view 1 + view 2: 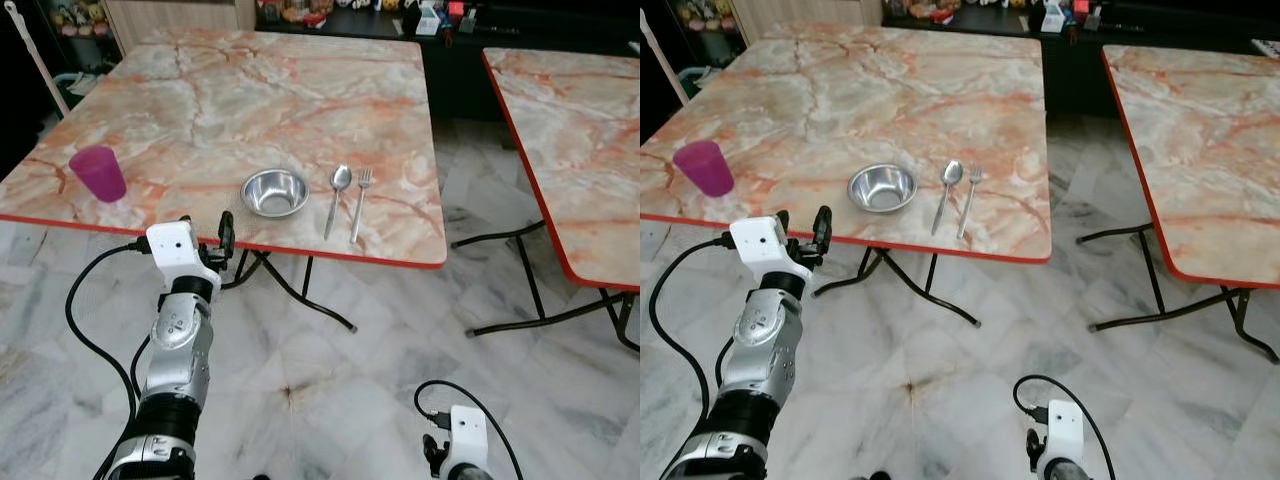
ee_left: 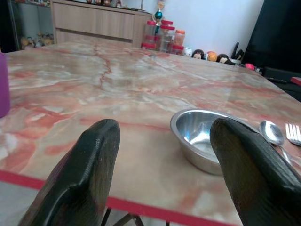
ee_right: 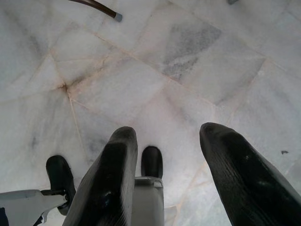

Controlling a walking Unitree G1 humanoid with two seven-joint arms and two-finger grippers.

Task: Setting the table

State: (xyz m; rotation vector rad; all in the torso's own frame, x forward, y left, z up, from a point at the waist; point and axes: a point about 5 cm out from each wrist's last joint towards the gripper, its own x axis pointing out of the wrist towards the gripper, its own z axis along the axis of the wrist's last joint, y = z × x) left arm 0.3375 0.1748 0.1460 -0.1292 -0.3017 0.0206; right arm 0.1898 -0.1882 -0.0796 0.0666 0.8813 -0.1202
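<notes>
A purple cup (image 1: 97,172) stands near the marble table's (image 1: 250,90) front left corner. A steel bowl (image 1: 274,192) sits close to the front edge, with a spoon (image 1: 337,198) and a fork (image 1: 360,203) lying side by side to its right. My left gripper (image 1: 207,232) is raised at the table's red front edge, between cup and bowl, open and holding nothing. In the left wrist view its fingers (image 2: 89,179) frame the bowl (image 2: 207,136). My right gripper (image 3: 174,160) hangs low over the floor, open and empty.
A second marble table (image 1: 580,120) stands to the right, across a gap of tiled floor (image 1: 480,200). Folding metal legs (image 1: 300,290) spread under the near table. A dark cabinet (image 1: 400,20) with small items lines the back wall.
</notes>
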